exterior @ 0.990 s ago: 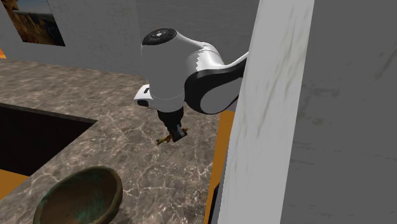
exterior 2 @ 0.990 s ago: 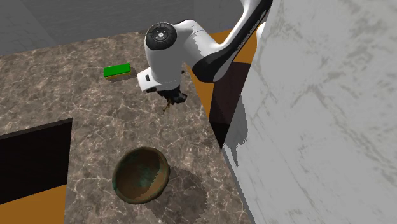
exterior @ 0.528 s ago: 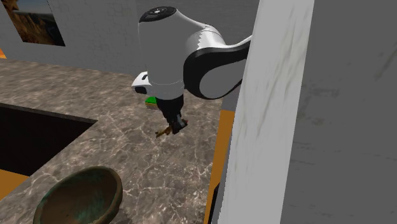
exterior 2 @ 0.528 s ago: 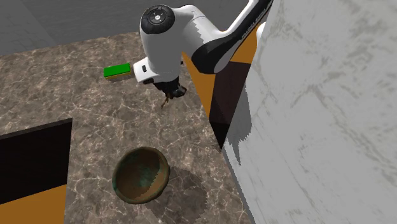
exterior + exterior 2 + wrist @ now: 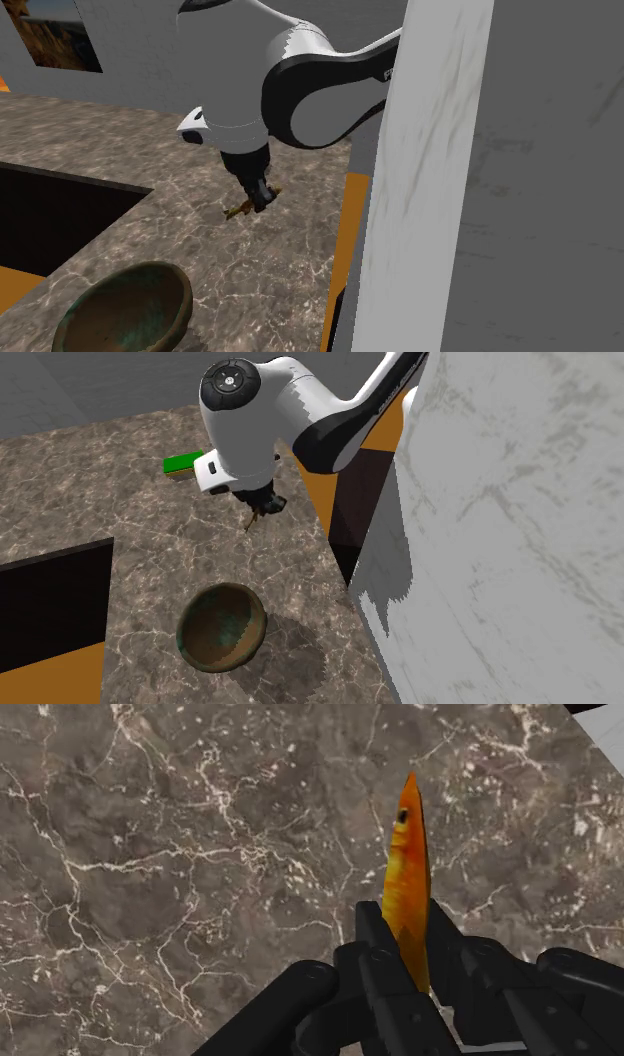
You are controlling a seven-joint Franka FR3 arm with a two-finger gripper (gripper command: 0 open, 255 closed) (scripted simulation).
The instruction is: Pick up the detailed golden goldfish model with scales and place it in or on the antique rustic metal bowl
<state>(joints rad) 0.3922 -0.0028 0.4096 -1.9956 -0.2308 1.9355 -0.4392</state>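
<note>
The shoulder view looks down at a slant on the worktop (image 5: 150,140). The second exterior view looks steeply down from higher. Both share the bowl (image 5: 125,305). The wrist view faces the worktop closely.

The things are carried by a desk (image 5: 150,150) of dark brown marble veined in white, seen also in the second exterior view (image 5: 100,482) and beneath the hand in the wrist view (image 5: 150,854). A black rectangular opening (image 5: 50,215) is cut into it at the shoulder view's left. A round, tarnished bowl (image 5: 222,630) is set upright on it, near the opening's corner. A green block (image 5: 183,463) lies flat, well apart from the bowl.
</note>
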